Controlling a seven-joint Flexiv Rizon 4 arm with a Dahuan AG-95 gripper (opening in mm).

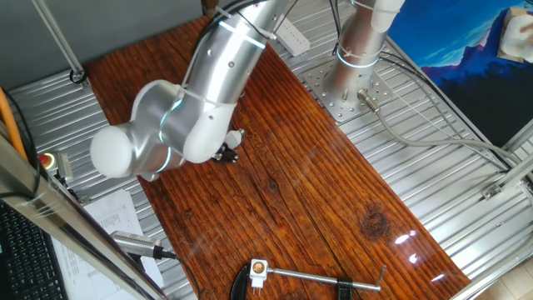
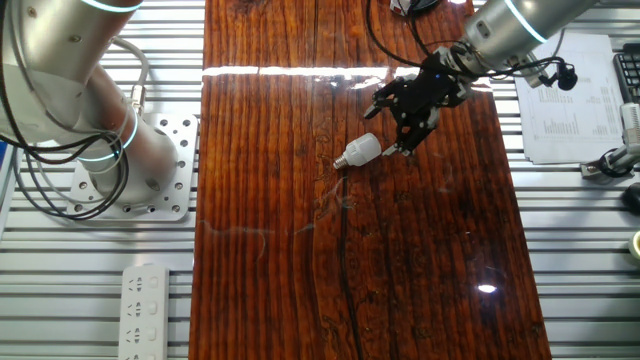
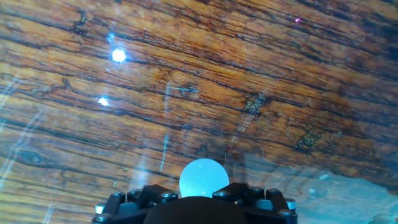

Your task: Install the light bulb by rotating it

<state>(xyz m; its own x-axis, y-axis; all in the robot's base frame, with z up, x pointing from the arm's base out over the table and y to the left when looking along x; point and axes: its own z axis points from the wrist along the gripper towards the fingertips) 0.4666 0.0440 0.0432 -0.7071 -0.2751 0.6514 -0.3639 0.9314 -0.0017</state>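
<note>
The light bulb (image 2: 364, 150) is small, white and frosted, and its metal screw base points down-left, away from the hand. My gripper (image 2: 393, 150) is shut on its rounded dome, low over the wooden table (image 2: 300, 260). In the hand view the dome (image 3: 203, 178) shows as a pale round disc at the bottom centre, between the black jaw blocks, with wood grain beyond it. In one fixed view the gripper (image 1: 226, 153) is mostly hidden under the silver arm (image 1: 200, 92), but much of the bulb (image 1: 236, 135) shows.
A small white fitting with a brass centre (image 1: 258, 268) sits on a black-and-metal clamp (image 1: 316, 279) at the table's near edge. A second arm's base (image 2: 130, 160) is bolted beside the table. A power strip (image 2: 146, 305) and papers (image 2: 570, 100) lie on the metal frame.
</note>
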